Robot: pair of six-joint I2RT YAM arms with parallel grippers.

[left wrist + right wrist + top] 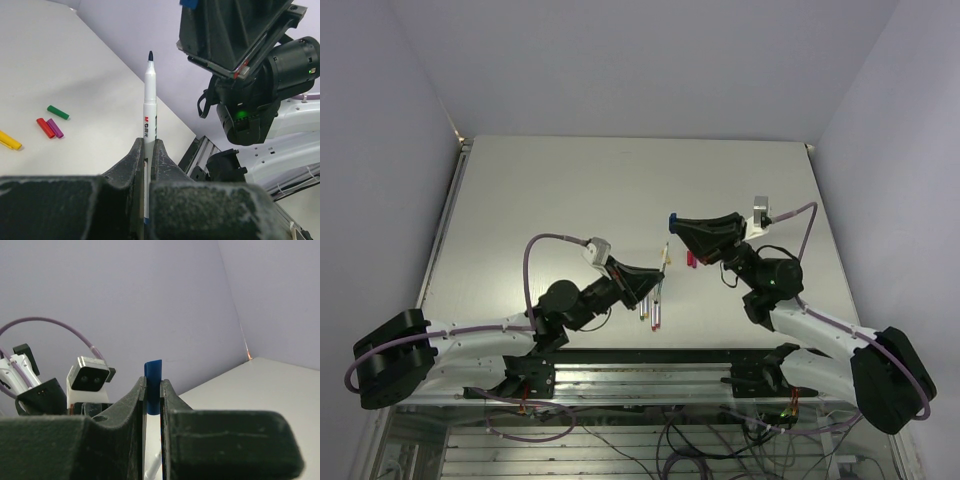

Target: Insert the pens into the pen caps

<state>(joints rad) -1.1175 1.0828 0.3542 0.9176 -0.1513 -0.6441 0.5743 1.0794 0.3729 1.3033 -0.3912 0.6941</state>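
My left gripper (658, 270) (148, 143) is shut on a whitish pen (149, 107) and holds it off the table, its dark tip (150, 55) pointing up toward the right gripper. My right gripper (677, 222) (153, 382) is shut on the blue cap (153, 371), which also shows at its fingertips in the top view (673, 216) and in the left wrist view (189, 3). The pen tip and the blue cap are a short way apart. A green cap (58, 112), a red cap (45, 128) and a magenta cap (55, 128) lie on the table.
Other pens (650, 308) lie on the table just below the left gripper. A yellow piece (10, 141) lies left of the red cap. Red and magenta caps (690, 259) sit under the right arm. The table's near rail (650, 368) runs in front.
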